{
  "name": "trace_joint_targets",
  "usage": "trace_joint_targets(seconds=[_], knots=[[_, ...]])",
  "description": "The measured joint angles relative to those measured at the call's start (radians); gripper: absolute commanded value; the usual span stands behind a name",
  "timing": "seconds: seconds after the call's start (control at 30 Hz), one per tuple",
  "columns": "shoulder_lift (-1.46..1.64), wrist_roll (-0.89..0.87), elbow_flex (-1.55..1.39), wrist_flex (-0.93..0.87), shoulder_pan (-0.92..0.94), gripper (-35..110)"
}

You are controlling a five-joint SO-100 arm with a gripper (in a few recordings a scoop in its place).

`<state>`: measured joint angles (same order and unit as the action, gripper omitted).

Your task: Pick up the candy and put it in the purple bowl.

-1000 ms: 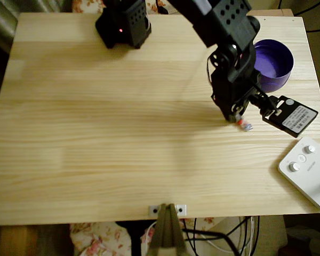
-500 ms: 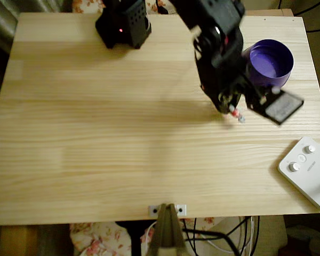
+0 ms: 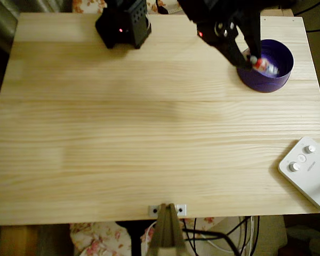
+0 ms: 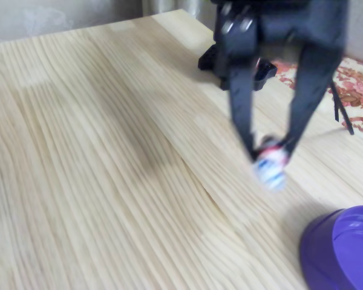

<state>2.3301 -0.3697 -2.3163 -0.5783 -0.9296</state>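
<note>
Already airborne: candy (image 4: 270, 168) pinched at tips of your claw (image 4: 269, 151), clear of worktop (image 4: 97, 151), fixed view blurred. Pickup done, to all appearances. Farther back, overhead view puts claw (image 3: 254, 60) and candy (image 3: 262, 65) over purple bowl (image 3: 280, 80). Left for you, by this reading: open claw, drop candy in. White device (image 3: 308, 170) sits well apart.

The wooden table (image 3: 122, 133) is lying wide open; the purple bowl (image 3: 274, 80) and white knobbed device (image 3: 309, 170) are crowding its right edge; the arm's black base (image 3: 124, 24) is blocking the far side.
</note>
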Motion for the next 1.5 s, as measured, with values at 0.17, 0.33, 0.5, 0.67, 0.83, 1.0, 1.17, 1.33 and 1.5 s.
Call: trace_joint_targets(seconds=[0.17,0.33,0.5,0.67,0.83,1.0,1.17,1.33,1.5], knots=[[0.064,0.034,-0.046,0.003,-0.114,-1],[0.063,0.066,-0.048,0.058,-0.216,-1],[-0.038,0.081,-0.046,0.106,-0.258,-1],[-0.221,0.103,0.041,0.123,-0.272,-1],[-0.385,0.12,0.158,0.123,-0.265,-1],[-0.477,0.104,0.219,0.121,-0.261,-1],[-0.477,0.066,0.224,0.12,-0.293,1],[-0.489,0.054,0.224,0.12,-0.324,4],[-0.546,0.046,0.25,0.12,-0.336,5]])
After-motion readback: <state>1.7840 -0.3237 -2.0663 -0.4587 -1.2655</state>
